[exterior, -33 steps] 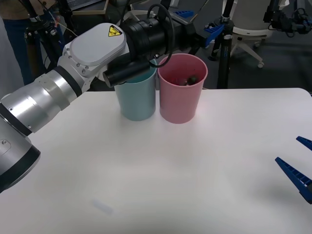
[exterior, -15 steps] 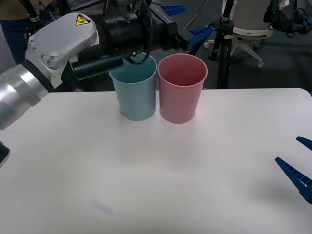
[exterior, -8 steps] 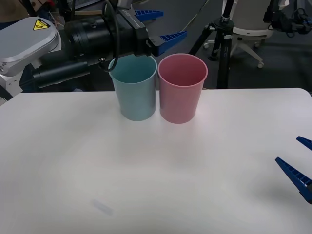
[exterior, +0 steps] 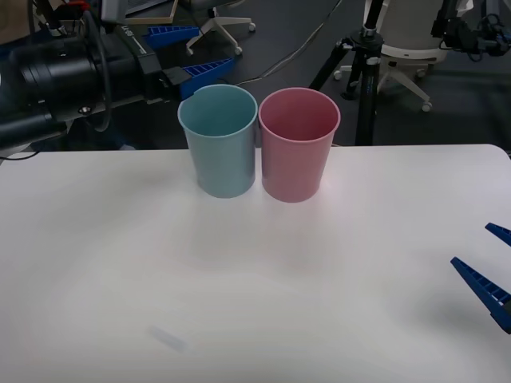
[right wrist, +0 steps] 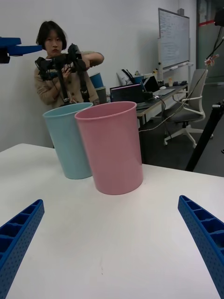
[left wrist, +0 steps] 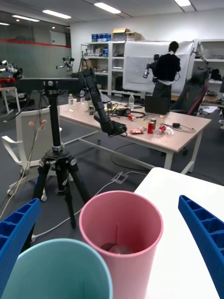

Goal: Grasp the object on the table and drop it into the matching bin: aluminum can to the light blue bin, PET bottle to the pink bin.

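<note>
Right pincer: well above the near right edge of the white desk, fingers apart, nothing between them. Mid-desk: bare surface. Far side: the light blue bin and the pink bin upright, side by side and touching. PET bottle: a dark shape at the bottom of the pink bin. Left pincer: beyond the desk's far edge, behind and left of the light blue bin, fingers spread, empty.
</note>
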